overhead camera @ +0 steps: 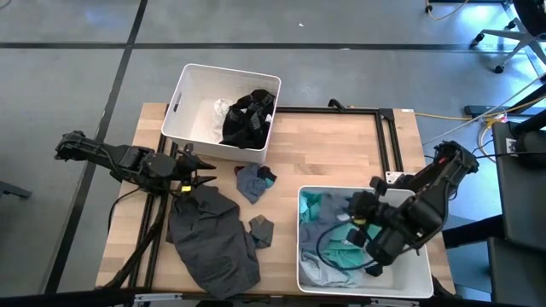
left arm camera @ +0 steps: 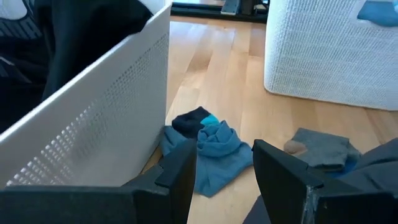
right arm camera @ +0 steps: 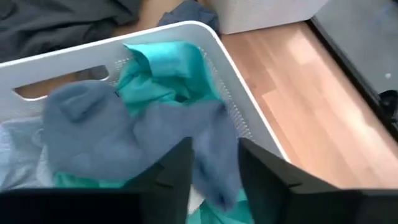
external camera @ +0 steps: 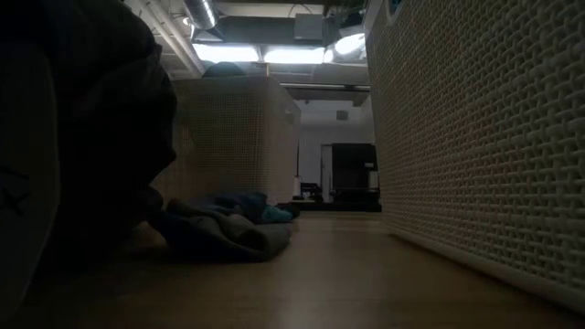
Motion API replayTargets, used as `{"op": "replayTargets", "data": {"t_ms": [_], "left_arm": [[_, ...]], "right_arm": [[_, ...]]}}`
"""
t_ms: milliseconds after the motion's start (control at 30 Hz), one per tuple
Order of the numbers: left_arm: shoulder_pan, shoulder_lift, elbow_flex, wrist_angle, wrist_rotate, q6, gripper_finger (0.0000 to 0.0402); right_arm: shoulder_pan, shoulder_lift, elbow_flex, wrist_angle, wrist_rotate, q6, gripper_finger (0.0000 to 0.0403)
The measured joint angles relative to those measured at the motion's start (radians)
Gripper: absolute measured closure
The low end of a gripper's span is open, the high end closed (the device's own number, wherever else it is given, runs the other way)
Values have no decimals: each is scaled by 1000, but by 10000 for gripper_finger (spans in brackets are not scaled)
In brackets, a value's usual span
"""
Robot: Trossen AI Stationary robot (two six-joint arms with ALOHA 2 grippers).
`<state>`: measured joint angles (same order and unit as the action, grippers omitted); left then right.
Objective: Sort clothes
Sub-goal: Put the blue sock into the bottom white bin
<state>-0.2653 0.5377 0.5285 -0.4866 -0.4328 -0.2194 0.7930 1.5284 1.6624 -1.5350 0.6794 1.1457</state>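
Observation:
My left gripper is open and empty, well above the table beside the far-left bin. Its fingers point at a small blue and black sock pile that lies on the wood. A small grey sock lies next to a large dark grey garment, which is spread on the table's near left. My right gripper is open over the near-right bin. It is just above a grey-blue garment that lies on teal cloth. My right gripper's open fingers come from above and stand on either side of a fold of the grey-blue garment, which lies in the bin. I cannot tell whether they touch it.
The far-left white bin holds black and white lacy clothes. Its wall stands close beside my left gripper. A black metal frame runs along the table's far right. Bare wood lies between the two bins.

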Motion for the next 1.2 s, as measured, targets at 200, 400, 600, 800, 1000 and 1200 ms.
{"op": "replayTargets", "data": {"t_ms": [200, 400, 600, 800, 1000, 1200], "left_arm": [[0, 1, 0, 6, 0, 12, 254], [0, 1, 0, 5, 0, 11, 254], [0, 1, 0, 5, 0, 11, 254], [0, 1, 0, 5, 0, 11, 254], [0, 1, 0, 5, 0, 13, 254], [0, 1, 0, 5, 0, 14, 254]], "right_arm": [[-97, 0, 44, 119, -29, -158, 190], [-228, 13, 46, 311, 54, -404, 155], [-378, 67, 46, 480, 70, -601, 153], [-509, 148, 46, 628, 18, -687, 152], [-611, 248, 46, 706, -171, -736, 152], [-675, 355, 46, 764, -334, -759, 152]]}}
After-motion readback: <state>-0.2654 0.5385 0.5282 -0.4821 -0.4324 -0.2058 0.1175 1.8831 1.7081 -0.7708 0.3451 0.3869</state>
